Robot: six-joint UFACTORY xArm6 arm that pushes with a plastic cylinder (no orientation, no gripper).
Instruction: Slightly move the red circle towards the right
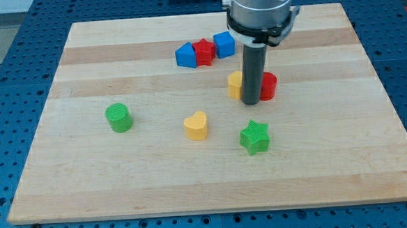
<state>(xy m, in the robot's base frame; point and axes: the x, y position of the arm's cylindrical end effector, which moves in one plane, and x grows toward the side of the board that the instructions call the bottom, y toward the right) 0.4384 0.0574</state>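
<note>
The red circle point(269, 86) stands on the wooden board, right of centre, partly hidden behind my rod. My tip point(252, 103) rests on the board just in front of it, between the red circle and a yellow block point(235, 85) on its left. The rod covers the gap between the two, so I cannot tell whether they touch.
A blue block point(184, 55), a red star point(204, 52) and a blue cube point(224, 44) sit in a row near the view's top. A green cylinder point(118, 118) is at the left, a yellow heart point(196, 125) at centre, a green star point(254, 137) below my tip.
</note>
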